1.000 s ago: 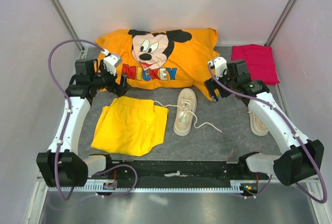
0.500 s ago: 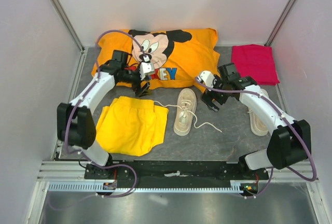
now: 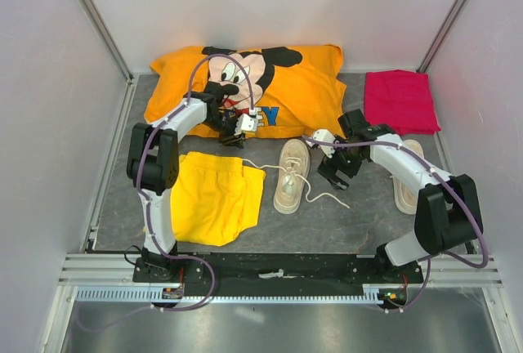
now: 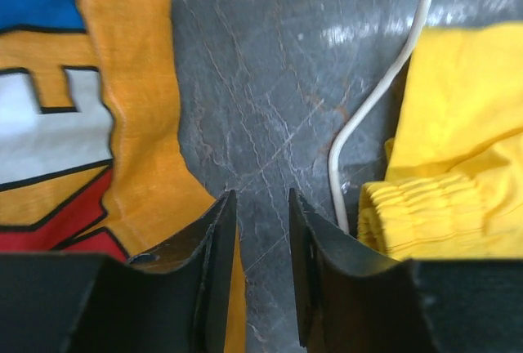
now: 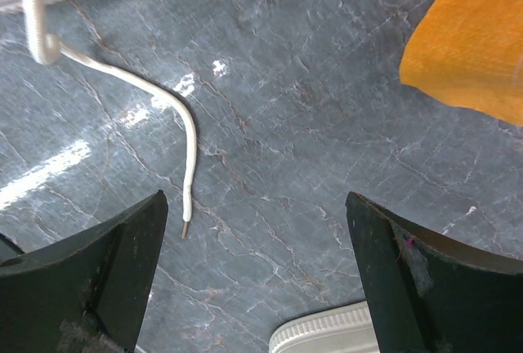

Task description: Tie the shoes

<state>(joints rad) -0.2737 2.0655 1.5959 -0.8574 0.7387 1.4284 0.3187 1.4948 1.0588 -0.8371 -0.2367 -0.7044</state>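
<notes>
Overhead view of a grey marbled desk. One cream-beige low-top shoe lies at the centre of the frame, just right of a pair of yellow shorts. The second shoe sits at the right, partly hidden under the right arm. The centre shoe has a pale sole and is untied. Its left lace, thin and white, trails toward the shorts. Its right lace trails to the lower right across bare desk. An orange Mickey shirt fills the upper middle.

The left arm's fingers are nearly clenched, with a slim gap, grasping nothing. The left lace lies just outside them, beside the shorts' waistband. The right arm's fingers are fully released, and the right lace's tip lies between them, close to one finger.

Risks: the left fingers will likely close on nothing, or pinch the shirt hem or waistband, because the lace is outside their gap. On the right, the thin lace lies flat and off-centre, so it may slip free. A hard pull could drag the light shoe.
</notes>
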